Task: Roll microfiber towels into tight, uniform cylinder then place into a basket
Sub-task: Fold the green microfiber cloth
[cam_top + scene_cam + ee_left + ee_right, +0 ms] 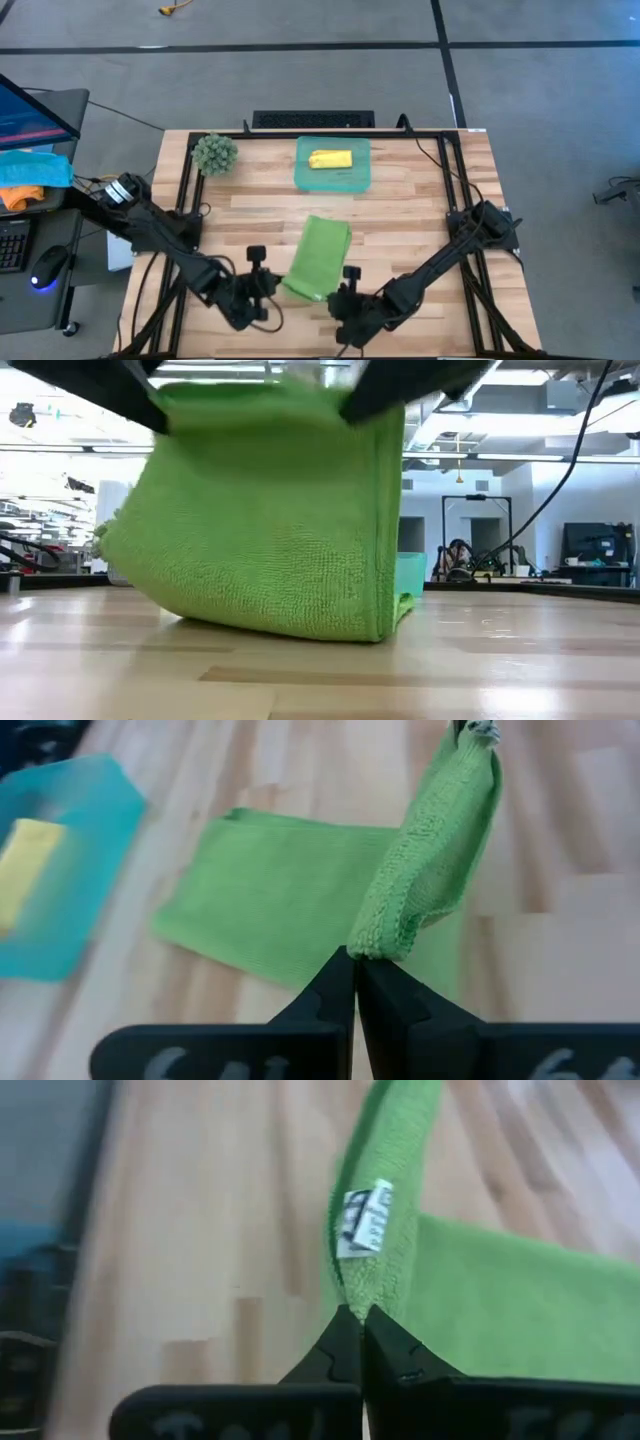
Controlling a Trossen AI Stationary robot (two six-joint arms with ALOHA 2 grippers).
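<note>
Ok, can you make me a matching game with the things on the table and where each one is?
Things:
1. yellow towel
2. green towel
3. fuzzy green ball
4. basket

Places:
A. far left corner of the table
B. rolled up inside the basket
C. far middle of the table
D. near edge pinched by both end effectors, left end effector and right end effector

Pairs: 1-B, 2-D, 3-A, 4-C

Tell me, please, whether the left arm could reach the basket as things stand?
Probably not right away: the left gripper is shut on the green towel, as is the right gripper. The table toward the basket looks free.
</note>
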